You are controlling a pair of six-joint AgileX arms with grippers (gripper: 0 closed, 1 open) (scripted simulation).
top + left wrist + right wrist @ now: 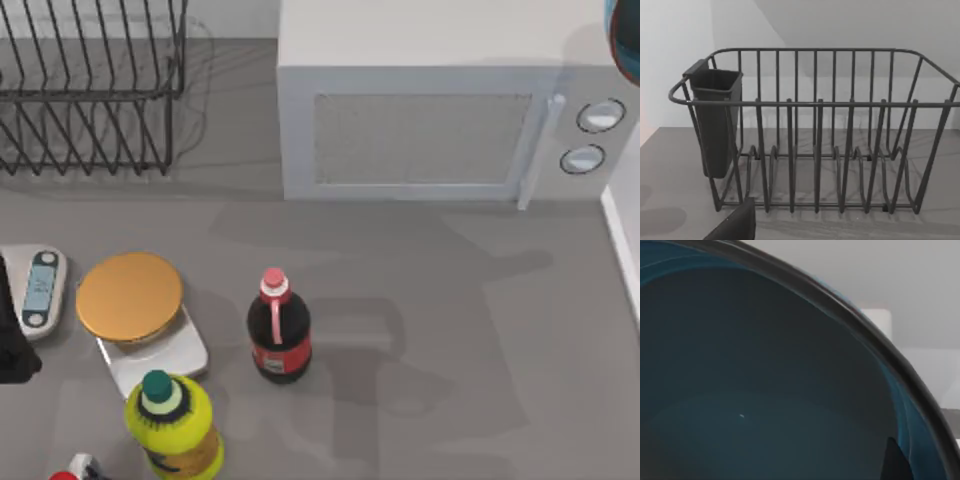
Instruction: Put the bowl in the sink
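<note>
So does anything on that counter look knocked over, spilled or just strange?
Nothing is tipped or spilled: the cola bottle and yellow bottle stand upright, and the golden disc sits flat on its scale. One oddity: the blue bowl is just a sliver at the top view's upper right corner, past the microwave.

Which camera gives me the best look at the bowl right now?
The right wrist view: the bowl sits close up, its blue inside and dark rim plain. The top view catches just a sliver of it at the upper right corner, above the microwave.
</note>
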